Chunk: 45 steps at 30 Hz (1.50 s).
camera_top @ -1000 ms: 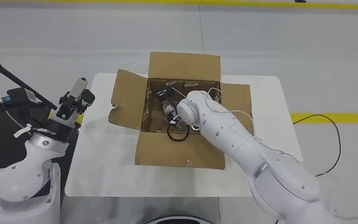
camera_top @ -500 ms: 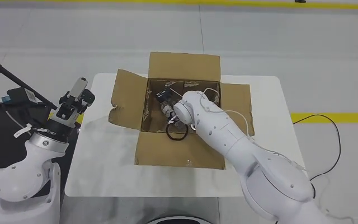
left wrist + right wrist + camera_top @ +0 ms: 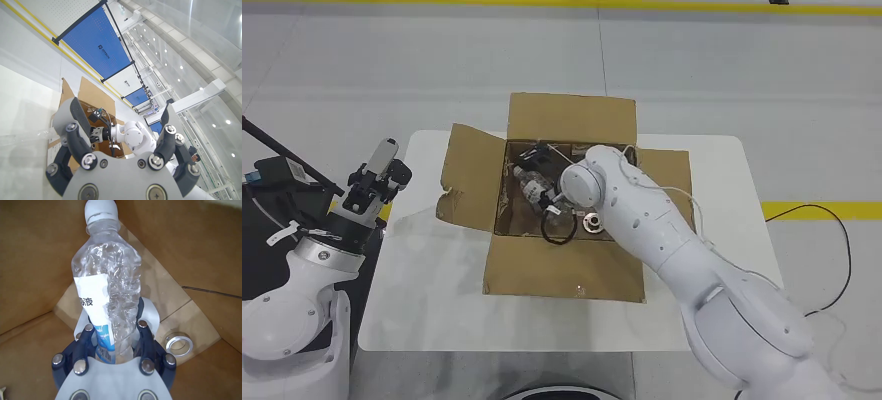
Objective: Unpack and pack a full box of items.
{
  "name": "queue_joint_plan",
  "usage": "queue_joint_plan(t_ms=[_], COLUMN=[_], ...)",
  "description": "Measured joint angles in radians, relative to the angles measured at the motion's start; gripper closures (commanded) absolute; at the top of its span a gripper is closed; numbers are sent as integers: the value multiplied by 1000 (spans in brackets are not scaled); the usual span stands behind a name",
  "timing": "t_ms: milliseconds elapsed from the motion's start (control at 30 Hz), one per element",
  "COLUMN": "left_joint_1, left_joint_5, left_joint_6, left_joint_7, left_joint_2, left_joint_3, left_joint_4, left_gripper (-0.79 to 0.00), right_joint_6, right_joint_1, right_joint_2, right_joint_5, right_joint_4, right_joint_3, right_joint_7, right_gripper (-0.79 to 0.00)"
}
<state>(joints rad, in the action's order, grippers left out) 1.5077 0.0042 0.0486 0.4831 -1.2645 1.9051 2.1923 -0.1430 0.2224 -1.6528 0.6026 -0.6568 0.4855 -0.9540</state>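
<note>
Cardboard box [image 3: 572, 105] partly unpacked, we judged: right gripper [image 3: 114, 313] was clamped on a bottle [image 3: 109, 285] inside, a ring [image 3: 178, 344] at its four o'clock left to take. Left gripper [image 3: 121, 106] gaped empty at the box's nine o'clock.

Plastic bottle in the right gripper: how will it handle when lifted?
The clear plastic bottle has crinkled walls, so it probably dents under the right gripper. Gripped near its base, cap end far out, it may pivot. Round body: likely rolls if laid down.
</note>
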Motion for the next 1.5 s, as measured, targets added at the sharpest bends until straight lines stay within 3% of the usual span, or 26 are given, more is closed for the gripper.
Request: queue_joint_plan(t_ms=[233, 467, 667, 1233, 1500], left_joint_1=[0, 0, 0, 0, 0], left_joint_5=[0, 0, 0, 0, 0], left_joint_6=[0, 0, 0, 0, 0], left_joint_7=[0, 0, 0, 0, 0], left_joint_2=[0, 0, 0, 0, 0], left_joint_3=[0, 0, 0, 0, 0], left_joint_4=[0, 0, 0, 0, 0], left_gripper=[-785, -785, -785, -785, -785], right_joint_6=[32, 91, 85, 81, 153], right_joint_1=[100, 335, 505, 531, 623], right_joint_2=[107, 233, 285, 290, 335], right_joint_5=[54, 205, 282, 292, 405], right_joint_4=[-269, -723, -998, -1020, -1179], right_joint_3=[132, 344, 485, 504, 747], right_joint_7=[-79, -175, -175, -148, -148], right_gripper=[0, 0, 0, 0, 0])
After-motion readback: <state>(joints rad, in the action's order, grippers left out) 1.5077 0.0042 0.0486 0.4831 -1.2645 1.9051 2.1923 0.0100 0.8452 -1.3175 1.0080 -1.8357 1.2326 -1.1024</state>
